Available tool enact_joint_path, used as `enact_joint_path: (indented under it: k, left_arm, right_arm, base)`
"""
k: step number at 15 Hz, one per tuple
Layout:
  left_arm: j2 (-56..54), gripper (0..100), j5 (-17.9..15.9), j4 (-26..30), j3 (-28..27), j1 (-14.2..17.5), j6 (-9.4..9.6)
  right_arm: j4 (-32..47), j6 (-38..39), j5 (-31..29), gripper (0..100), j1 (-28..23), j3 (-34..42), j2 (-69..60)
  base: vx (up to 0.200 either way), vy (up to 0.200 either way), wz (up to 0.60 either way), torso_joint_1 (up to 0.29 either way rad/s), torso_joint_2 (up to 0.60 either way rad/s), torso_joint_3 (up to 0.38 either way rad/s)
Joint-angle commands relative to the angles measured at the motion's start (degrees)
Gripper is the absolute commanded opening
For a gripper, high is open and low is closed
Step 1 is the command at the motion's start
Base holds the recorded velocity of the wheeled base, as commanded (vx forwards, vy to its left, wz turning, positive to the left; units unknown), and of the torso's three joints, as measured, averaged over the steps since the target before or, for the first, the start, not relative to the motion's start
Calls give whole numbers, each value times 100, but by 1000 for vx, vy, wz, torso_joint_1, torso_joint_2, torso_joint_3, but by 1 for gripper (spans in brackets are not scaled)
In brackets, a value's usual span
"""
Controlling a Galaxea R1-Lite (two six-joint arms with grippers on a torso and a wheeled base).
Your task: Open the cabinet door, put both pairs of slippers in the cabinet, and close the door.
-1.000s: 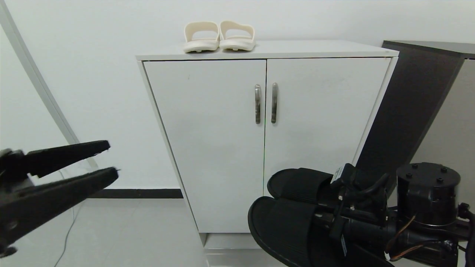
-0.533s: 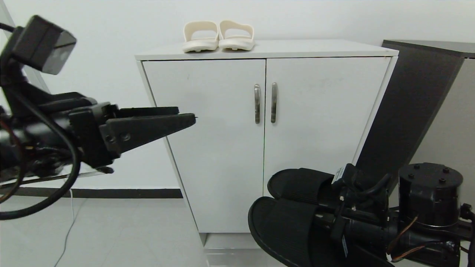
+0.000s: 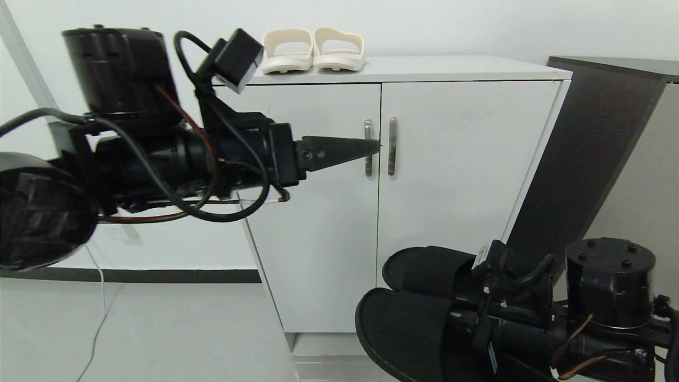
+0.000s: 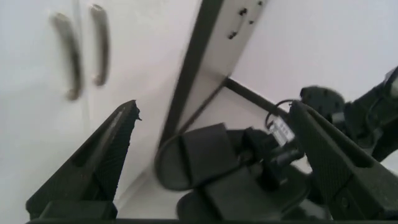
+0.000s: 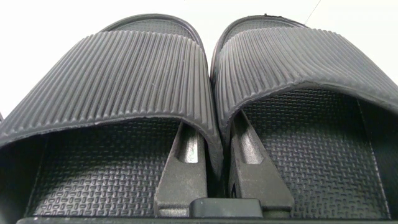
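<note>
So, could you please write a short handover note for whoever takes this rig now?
Left gripper: open, level with the metal door handles, holding nothing.
Right gripper: shut on the pair of black ribbed slippers, low before the white two-door cabinet, doors closed.
Pair of cream slippers: on the cabinet top.
Done: black pair grasped. Left: open door, store both pairs, close door.

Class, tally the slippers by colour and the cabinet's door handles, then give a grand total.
Cream slippers: 2
Black slippers: 2
Door handles: 2
Total: 6
</note>
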Motion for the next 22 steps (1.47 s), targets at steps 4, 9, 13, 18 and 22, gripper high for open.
enact_joint_path:
  k: [4,9,13,18,22]
  left_arm:
    - [1306,100,-119,-8,-1256,-188,-410]
    - [1965,100,136,36,-1977,-188,-489]
    - [2299,100,593,45,-2443,-285,-515]
    - [2598,100,1085,45,-2689,-320,-507]
    - [2818,100,1129,168,-3049,-416,-507]
  right_arm:
    - [-2,-1,-1,0,-7,15,-9]
    - [-160,-1,-36,0,-7,59,-9]
    - [-178,-1,-36,0,-7,76,-1]
    - [-187,-28,-36,0,2,94,8]
    - [-187,-195,-27,0,-7,138,17]
  base:
    - [0,0,0,0,0,0]
    - [0,0,0,0,0,0]
    - [0,0,0,0,0,0]
    - [0,0,0,0,0,0]
    - [0,0,0,0,0,0]
